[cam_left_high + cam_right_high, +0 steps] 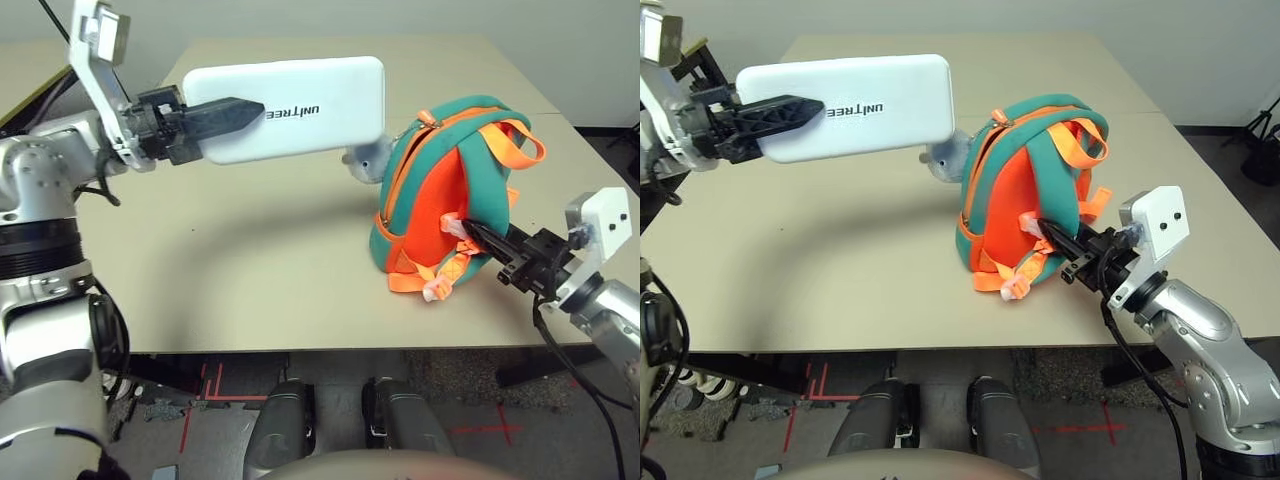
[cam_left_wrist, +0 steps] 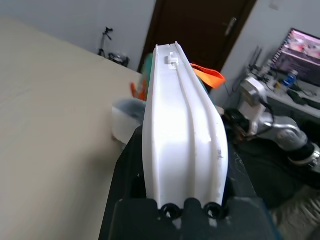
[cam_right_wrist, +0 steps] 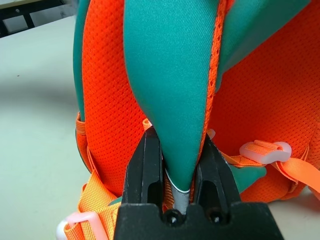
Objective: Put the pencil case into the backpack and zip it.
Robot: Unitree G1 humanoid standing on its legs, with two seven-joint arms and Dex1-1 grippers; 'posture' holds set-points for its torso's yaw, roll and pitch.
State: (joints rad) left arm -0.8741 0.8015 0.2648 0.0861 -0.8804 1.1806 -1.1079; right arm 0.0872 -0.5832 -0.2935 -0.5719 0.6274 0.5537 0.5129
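Our left claw [image 1: 240,110] is clamped on one end of the white case [image 1: 300,105], holding it level in the air above the tabletop [image 1: 250,250]. The rest of the case reaches out past the fingertips toward the backpack [image 1: 440,190], its far end close to the bag's top and the grey plush toy [image 1: 365,160] there.

Our right claw [image 1: 470,232] is clenched on a teal shoulder strap [image 3: 170,90] at the back of the backpack, which stands upright on the tabletop just beyond the fingertips; the strap fills the space between the jaws.

We judge the step in hand to be carrying the case to the bag while the right claw steadies it. The case is not yet inside.

From these angles we cannot tell whether the zipper at the top is open far enough. The next move likely calls for tipping the case's free end down into that opening, with the right claw keeping the bag from toppling.
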